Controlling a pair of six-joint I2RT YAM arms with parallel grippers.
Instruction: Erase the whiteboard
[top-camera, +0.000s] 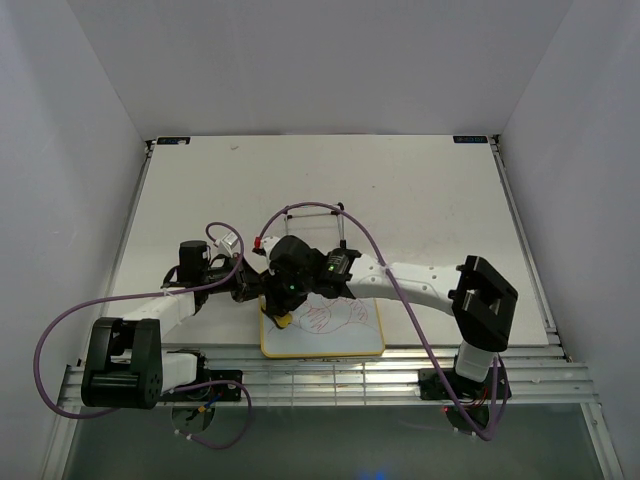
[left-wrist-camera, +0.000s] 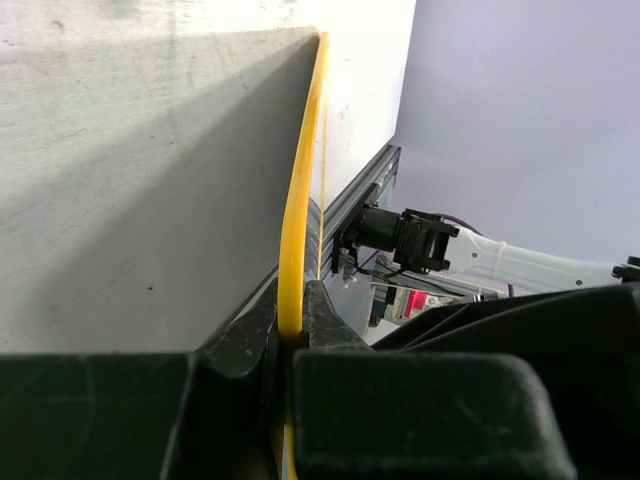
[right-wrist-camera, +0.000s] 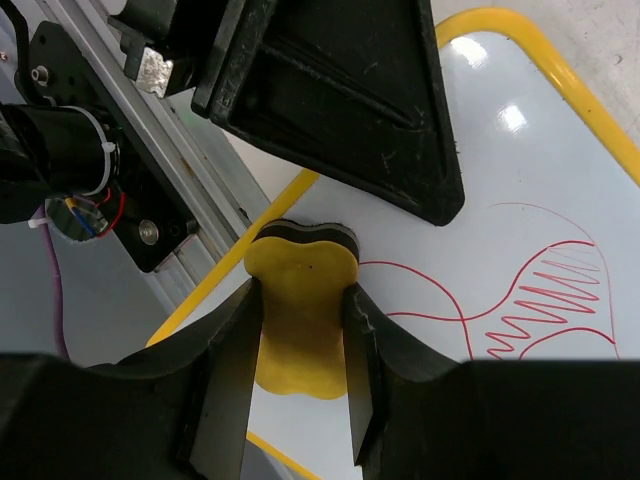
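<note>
The whiteboard (top-camera: 340, 343) is laid at the near edge of the table (top-camera: 420, 190), just ahead of the arm bases and between them. Its white face is turned up and is bounded by a thin yellow frame (left-wrist-camera: 300, 180) with rounded corners. Red lines (right-wrist-camera: 545, 295) are drawn on it: a looping outline filled with a zigzag, seen across the middle of the board in the overhead view.

The left gripper (top-camera: 258, 288) is set at the board's left side. In its wrist view the yellow frame is seen edge-on and is pinched between the two black fingers (left-wrist-camera: 240, 345), so the jaws are closed narrowly on the board's rim.

The right gripper (top-camera: 284, 315) is reached across to the board's near-left part, close beside the left gripper. A small yellow eraser (right-wrist-camera: 300, 300) is clamped between its fingers (right-wrist-camera: 235, 350), which are pressed against the block's two sides. A dark layer is seen on the eraser's far face, turned toward the board. The eraser is placed over the white surface just inside the frame, left of the red lines; whether it is touching the surface cannot be told.

A black wire stand (top-camera: 312, 208) is seen on the table behind the two grippers, joined to the board.
</note>
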